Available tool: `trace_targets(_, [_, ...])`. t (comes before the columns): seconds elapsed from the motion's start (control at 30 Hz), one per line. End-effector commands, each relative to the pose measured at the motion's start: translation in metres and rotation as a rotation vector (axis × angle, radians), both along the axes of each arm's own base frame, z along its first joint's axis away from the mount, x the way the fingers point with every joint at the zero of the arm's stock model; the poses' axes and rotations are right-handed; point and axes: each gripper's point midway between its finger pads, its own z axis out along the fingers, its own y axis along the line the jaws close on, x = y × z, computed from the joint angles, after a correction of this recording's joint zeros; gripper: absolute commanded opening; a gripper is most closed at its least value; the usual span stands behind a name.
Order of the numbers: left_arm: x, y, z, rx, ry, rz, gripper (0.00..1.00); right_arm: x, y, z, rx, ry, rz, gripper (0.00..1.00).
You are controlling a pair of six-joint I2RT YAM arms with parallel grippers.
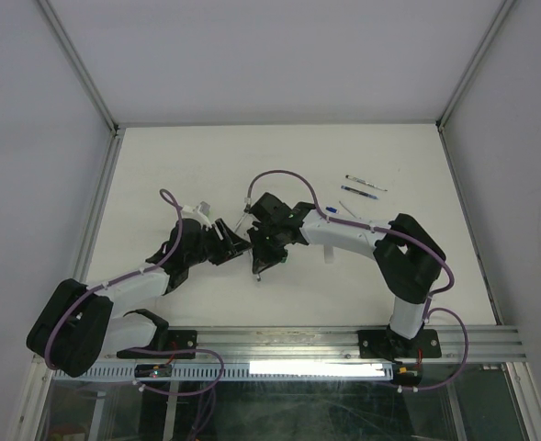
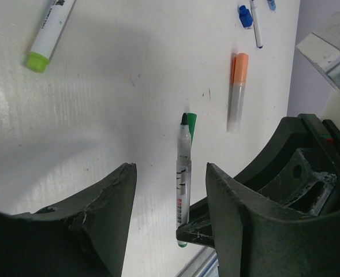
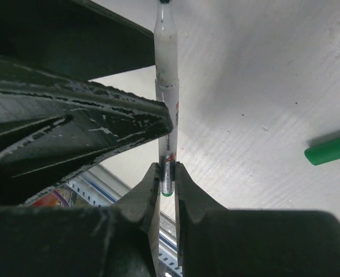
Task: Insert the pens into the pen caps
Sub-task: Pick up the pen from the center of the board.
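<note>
My right gripper [image 3: 167,168] is shut on the green-tipped tail of a grey-white marker pen [image 3: 165,63] and holds it above the table. In the left wrist view this pen [image 2: 183,167] stands between the spread fingers of my left gripper [image 2: 170,168], which is open and does not touch it. The pen's dark uncapped tip points past a dark green pen cap [image 2: 191,123] lying on the table; the cap also shows in the right wrist view [image 3: 331,148]. From above, both grippers meet at the table's middle, left [image 1: 236,241] and right [image 1: 263,259].
An orange-capped marker [image 2: 237,92], a lime-capped marker [image 2: 47,32], a blue cap [image 2: 245,16] and a thin pen [image 2: 256,32] lie beyond. Two slim pens [image 1: 364,186] lie at the back right. The metal rail [image 1: 343,342] runs along the near edge.
</note>
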Motion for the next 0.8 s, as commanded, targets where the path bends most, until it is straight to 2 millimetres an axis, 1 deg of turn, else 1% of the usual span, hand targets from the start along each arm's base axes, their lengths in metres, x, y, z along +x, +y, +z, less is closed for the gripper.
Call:
trace_targets(0.0, [0.009,-0.006,0.015,-0.066,-0.038,0.01,0.52,0.015,0.025,0.049,0.156,-0.071,-0.021,0.09])
trace_targets(0.23, [0.01,-0.011,0.019,-0.11,-0.035,0.012,0.47,0.022,0.032,0.054,0.184,-0.091,-0.045,0.09])
trace_targets(0.5, [0.007,-0.013,0.019,-0.133,-0.03,-0.002,0.39,0.028,0.039,0.06,0.205,-0.113,-0.06,0.09])
trace_targets(0.6, [0.006,-0.014,0.02,-0.14,-0.031,-0.005,0.33,0.031,0.04,0.06,0.206,-0.122,-0.065,0.09])
trace_targets(0.77, [0.005,-0.015,0.022,-0.152,-0.034,-0.009,0.18,0.034,0.042,0.058,0.199,-0.126,-0.066,0.09])
